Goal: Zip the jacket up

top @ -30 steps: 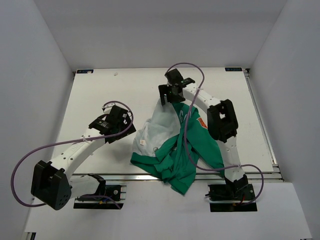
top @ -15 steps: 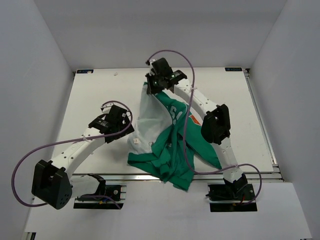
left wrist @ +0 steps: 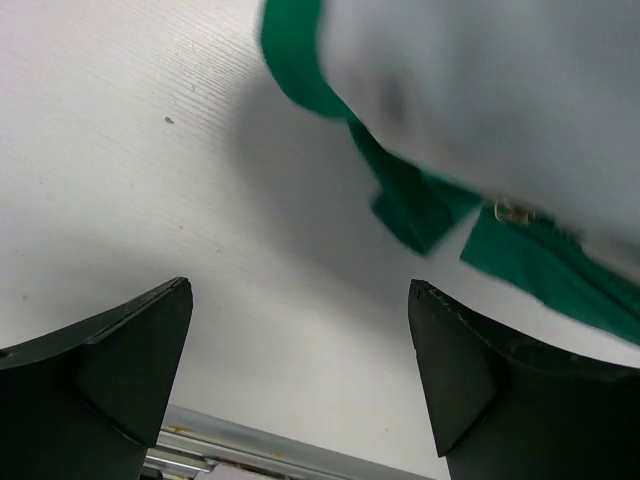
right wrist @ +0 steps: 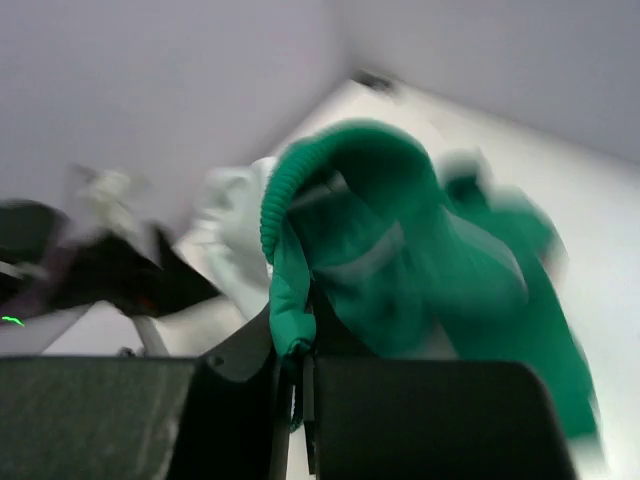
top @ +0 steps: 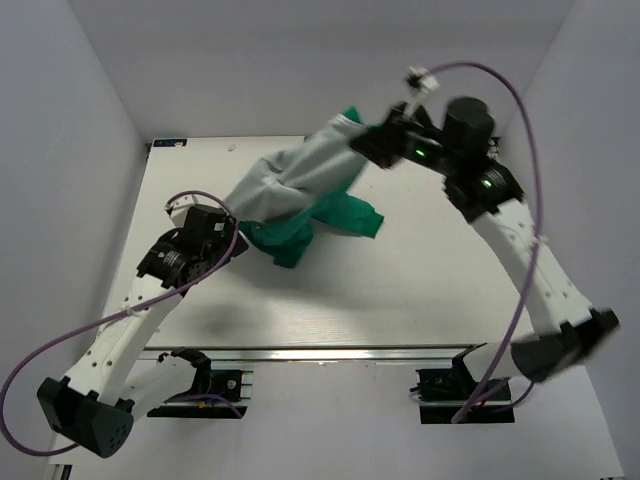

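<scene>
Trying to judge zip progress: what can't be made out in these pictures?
Zip: in the top view the jacket hangs bunched, lining outward, and folds hide whether it is joined.
Right wrist view: motion blur smears the jacket above the right gripper.
Left wrist view: the top and right edges cut the jacket off, and the metal piece is too small to identify.

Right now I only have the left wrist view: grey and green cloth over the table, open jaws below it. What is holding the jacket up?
Observer: The right gripper, jaws shut on a ribbed green edge of the jacket.
Operator: Where is that grip?
Observer: High above the far edge of the table, right of centre; the jacket slopes down from there toward the left gripper.
Operator: Is the front zipped?
Observer: It looks open: from above, mostly the grey lining shows.
</scene>
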Tool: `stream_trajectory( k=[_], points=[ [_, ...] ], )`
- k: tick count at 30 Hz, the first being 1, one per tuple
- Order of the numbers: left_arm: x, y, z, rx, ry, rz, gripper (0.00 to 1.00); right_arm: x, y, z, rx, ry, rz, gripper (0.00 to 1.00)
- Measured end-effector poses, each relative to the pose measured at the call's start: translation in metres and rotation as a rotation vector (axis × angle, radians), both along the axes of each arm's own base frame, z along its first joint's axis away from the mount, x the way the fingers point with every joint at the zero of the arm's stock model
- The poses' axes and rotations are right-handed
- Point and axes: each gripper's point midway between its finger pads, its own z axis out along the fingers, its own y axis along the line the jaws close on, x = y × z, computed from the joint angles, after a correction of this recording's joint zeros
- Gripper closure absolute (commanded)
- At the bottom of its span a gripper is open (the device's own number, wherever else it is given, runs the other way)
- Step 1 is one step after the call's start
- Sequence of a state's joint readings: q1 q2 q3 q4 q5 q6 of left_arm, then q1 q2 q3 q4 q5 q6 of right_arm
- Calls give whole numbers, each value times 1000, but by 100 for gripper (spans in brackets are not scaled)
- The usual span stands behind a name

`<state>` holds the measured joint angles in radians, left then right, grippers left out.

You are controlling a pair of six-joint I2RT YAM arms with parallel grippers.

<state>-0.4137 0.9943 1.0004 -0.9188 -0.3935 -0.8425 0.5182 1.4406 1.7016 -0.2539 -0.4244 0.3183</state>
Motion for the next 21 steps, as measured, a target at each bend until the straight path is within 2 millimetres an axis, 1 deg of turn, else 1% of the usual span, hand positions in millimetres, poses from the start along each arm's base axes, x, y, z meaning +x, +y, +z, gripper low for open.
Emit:
stream_trajectory(
  k=[1, 2, 3, 4, 5, 6, 7, 8, 9, 10, 11, 12, 14, 16, 19, 21],
  points=[
    [-3, 1, 3, -4, -9, -1, 2, 5, -29, -22, -15, 52, -67, 100],
    [-6, 2, 6, -4, -15, -4, 2, 10, -66, -54, -40, 125, -164, 100],
    [-8, 3, 7, -5, -18, -8, 2, 15, -101, -95, -76, 222, -275, 100],
    [-10, 3, 8, -6, -20, -16, 2, 18, -129, -132, -114, 318, -369, 100],
    [-11, 3, 9, -4, -19, -23, 2, 15, -153, -175, -162, 431, -455, 100],
    [-11, 3, 10, -3, -18, -31, 2, 9, -167, -214, -213, 529, -511, 100],
    [-11, 1, 10, -1, -14, -40, 2, -6, -178, -256, -278, 644, -552, 100],
    [-9, 0, 10, 4, -6, -52, 2, -26, -186, -289, -341, 752, -573, 100],
    [-6, -2, 10, 9, 1, -63, 2, -44, -193, -312, -390, 829, -586, 100],
    [-1, -6, 10, 16, 9, -79, 2, -59, -198, -326, -430, 886, -600, 100],
    [6, -10, 8, 25, 25, -97, 2, -71, -203, -335, -462, 924, -612, 100],
    [14, -15, 7, 33, 36, -114, 2, -77, -208, -338, -481, 937, -633, 100],
    [38, -28, 2, 48, 53, -158, 2, -78, -218, -337, -502, 926, -687, 100],
    [66, -44, -4, 71, 79, -219, 2, -75, -226, -337, -521, 921, -736, 100],
    [114, -70, -13, 88, 82, -295, 2, -73, -237, -347, -569, 942, -786, 100],
    [148, -88, -24, 97, 77, -337, 2, -72, -241, -355, -596, 965, -804, 100]
  ],
)
